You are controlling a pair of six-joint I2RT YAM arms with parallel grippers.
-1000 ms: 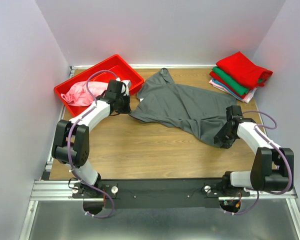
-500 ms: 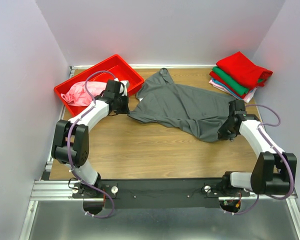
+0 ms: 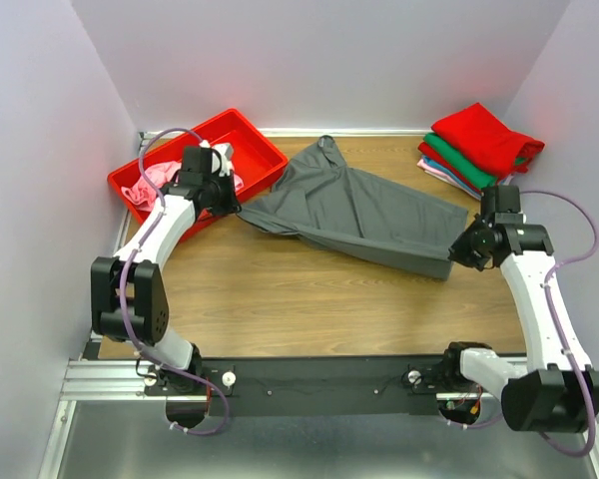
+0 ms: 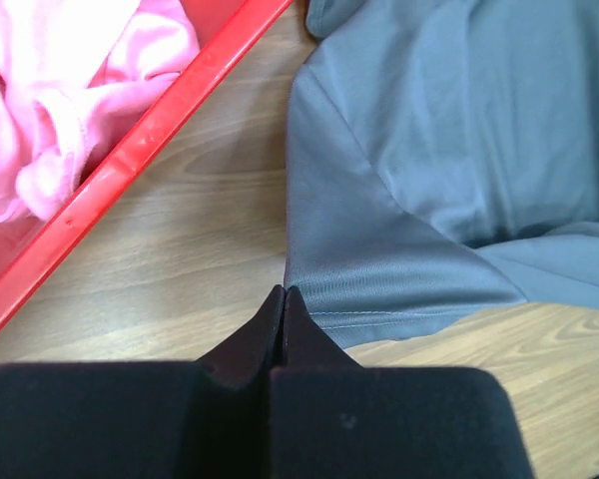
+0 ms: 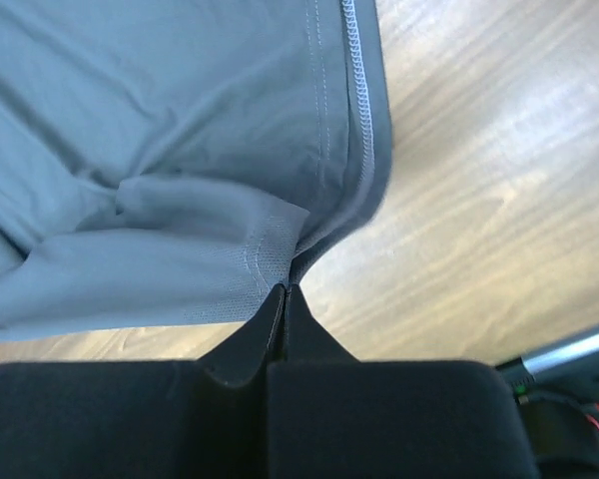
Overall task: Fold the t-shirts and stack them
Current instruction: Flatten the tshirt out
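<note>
The grey shirt (image 3: 354, 215) is in the middle of the table (image 3: 309, 299), nearer the back edge. It is stretched out long from left to right, and its neck points left, to the red bin.

The left gripper (image 3: 234, 205) is pinched tight on the left end of the grey shirt. In the left wrist view its two black fingers (image 4: 265, 334) are pressed together, and the shirt's sewn edge meets their tips. This gripper is just beside the red bin (image 3: 265, 148).

The right gripper (image 3: 463, 249) is pinched tight on the right end of the grey shirt. In the right wrist view the hem goes in between its closed tips (image 5: 285, 291).

The bin sits at the back left corner of the table. A pink shirt (image 3: 145, 180) lies crumpled inside it.

At the back right corner there is a stack of folded shirts. A red shirt (image 3: 484, 138) is on top and a green shirt (image 3: 461, 160) is under it. The stack is near the right gripper but apart from it.
</note>
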